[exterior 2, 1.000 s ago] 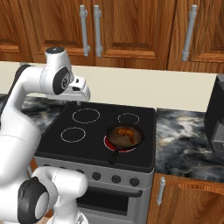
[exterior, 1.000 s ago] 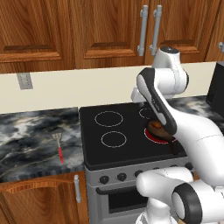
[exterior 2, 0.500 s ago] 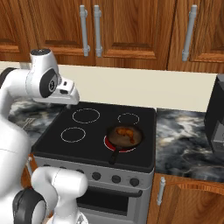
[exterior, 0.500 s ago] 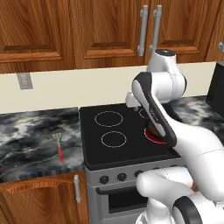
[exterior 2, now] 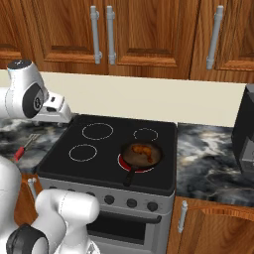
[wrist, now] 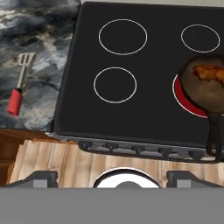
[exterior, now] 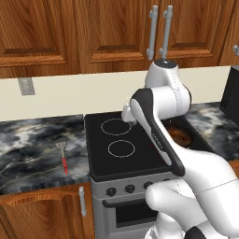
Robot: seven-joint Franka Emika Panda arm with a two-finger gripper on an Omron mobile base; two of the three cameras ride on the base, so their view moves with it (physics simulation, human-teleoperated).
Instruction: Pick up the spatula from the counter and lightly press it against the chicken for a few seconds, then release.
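The spatula (exterior: 62, 156) has a red handle and a slotted metal head. It lies on the marble counter left of the stove, also seen as the spatula (exterior 2: 24, 147) and the spatula (wrist: 19, 86). A piece of browned chicken (exterior 2: 144, 149) sits in a dark skillet (exterior 2: 141, 155) on the glowing front right burner; the hand view shows the chicken (wrist: 209, 72) too. My gripper (exterior: 127, 114) hovers high over the stove's left half, apart from both. Seen from the right, the gripper (exterior 2: 57, 113) is above the stove's left edge. The gripper (wrist: 114, 178) is open and holds nothing.
The black stove top (wrist: 153, 109) has three unlit ring burners, with knobs along its front. A dark appliance (exterior 2: 246, 131) stands on the right counter. Wooden cabinets hang above the backsplash. The skillet handle (wrist: 213, 135) points toward the stove's front edge.
The arm has swung left, carrying the hand from above the stove's middle to over the stove's left side. Spatula, skillet and chicken have not moved.
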